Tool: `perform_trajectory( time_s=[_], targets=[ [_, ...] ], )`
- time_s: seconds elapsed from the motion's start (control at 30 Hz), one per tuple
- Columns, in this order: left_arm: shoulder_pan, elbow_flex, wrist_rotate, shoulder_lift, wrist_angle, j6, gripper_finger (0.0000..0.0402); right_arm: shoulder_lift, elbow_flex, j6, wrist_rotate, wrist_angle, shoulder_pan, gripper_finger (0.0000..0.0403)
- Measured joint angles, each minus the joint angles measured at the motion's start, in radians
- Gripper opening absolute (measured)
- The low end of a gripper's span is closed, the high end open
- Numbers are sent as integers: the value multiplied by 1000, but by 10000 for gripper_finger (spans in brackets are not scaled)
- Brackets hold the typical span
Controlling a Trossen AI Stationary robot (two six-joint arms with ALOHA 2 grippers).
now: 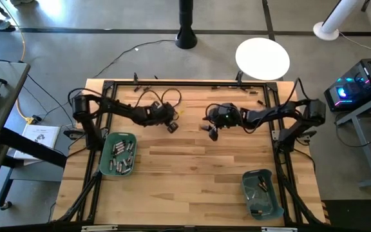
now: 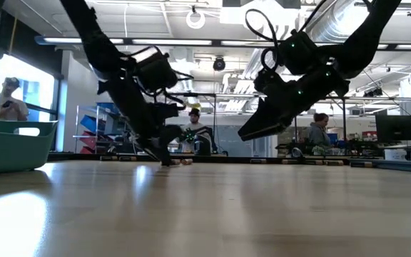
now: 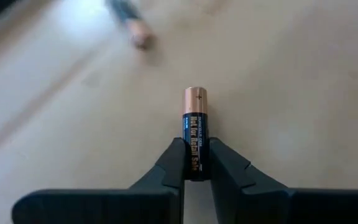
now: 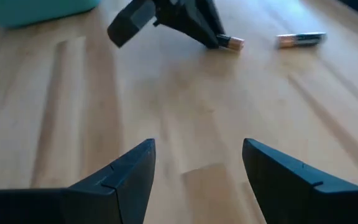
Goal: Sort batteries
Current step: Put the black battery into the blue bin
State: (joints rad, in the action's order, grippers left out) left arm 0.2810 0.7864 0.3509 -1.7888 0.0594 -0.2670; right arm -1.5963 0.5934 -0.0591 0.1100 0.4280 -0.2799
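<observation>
A battery with a coppery end and a black body lies on the wooden table near its middle. My left gripper is shut on it and reaches down to the tabletop. A second battery lies loose on the wood a little beyond it. My right gripper hangs open above the table to the right of the left one, with nothing between its fingers. The right wrist view shows the left gripper with the coppery end sticking out of it. My left gripper pinches the battery's black body between its two fingers, at the end away from the coppery cap. The fingers slant down from the table's left and lie along the battery. The coppery end juts out past the fingertips, low at the tabletop.
A teal bin with several batteries stands at the left edge. Another teal bin stands at the near right. Loose batteries lie along the table's far edge. People sit in the room behind the table.
</observation>
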Motion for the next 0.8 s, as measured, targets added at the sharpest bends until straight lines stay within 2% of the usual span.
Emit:
perform_trajectory(
  time_s=[0.1,0.2,0.4,0.57,0.67,0.8],
  targets=[
    [-61,-42,10,53,20,15,32,0,0,71,6,11,33,236],
    [-117,-106,28,98,131,30,32,0,0,119,8,49,55,236],
    [-204,-271,8,141,595,102,32,-4,0,151,12,112,92,236],
    [-226,-357,-48,141,959,128,32,-46,0,141,15,274,110,236],
    [-230,-382,-101,141,1122,164,32,-59,1,120,15,403,113,236],
    [-231,-384,-173,141,1249,174,32,-59,1,67,15,572,113,236]
  ],
)
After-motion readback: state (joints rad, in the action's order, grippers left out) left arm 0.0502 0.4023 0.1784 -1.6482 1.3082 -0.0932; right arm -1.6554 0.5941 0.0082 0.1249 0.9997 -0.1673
